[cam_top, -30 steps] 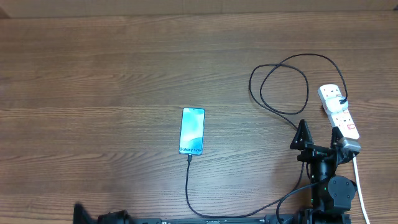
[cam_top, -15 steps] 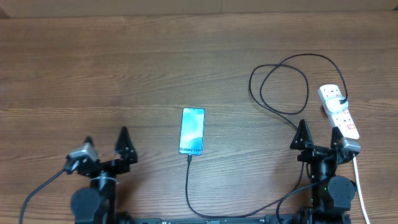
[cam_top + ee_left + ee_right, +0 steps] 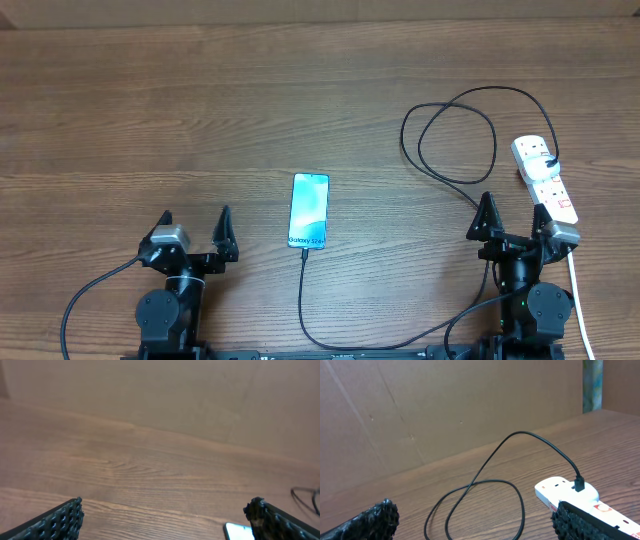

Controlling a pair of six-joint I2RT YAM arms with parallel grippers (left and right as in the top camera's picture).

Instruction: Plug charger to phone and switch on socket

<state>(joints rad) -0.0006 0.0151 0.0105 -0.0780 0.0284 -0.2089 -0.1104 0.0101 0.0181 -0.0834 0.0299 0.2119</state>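
Note:
The phone (image 3: pixel 309 211) lies flat mid-table with its light blue screen up; its corner shows in the left wrist view (image 3: pixel 238 532). The black charger cable (image 3: pixel 301 300) meets the phone's near end, runs along the front and loops (image 3: pixel 450 135) to a plug in the white socket strip (image 3: pixel 545 179) at the right. The loop (image 3: pixel 475 495) and the strip (image 3: pixel 568 492) show in the right wrist view. My left gripper (image 3: pixel 193 226) is open and empty, left of the phone. My right gripper (image 3: pixel 515 218) is open and empty, beside the strip's near end.
The strip's white cord (image 3: pixel 578 300) runs toward the front edge at the right. A brown cardboard wall (image 3: pixel 445 405) stands behind the wooden table.
The left arm has come up from the front edge and moved right toward the phone, its gripper open. The right arm, phone and cable have not moved.

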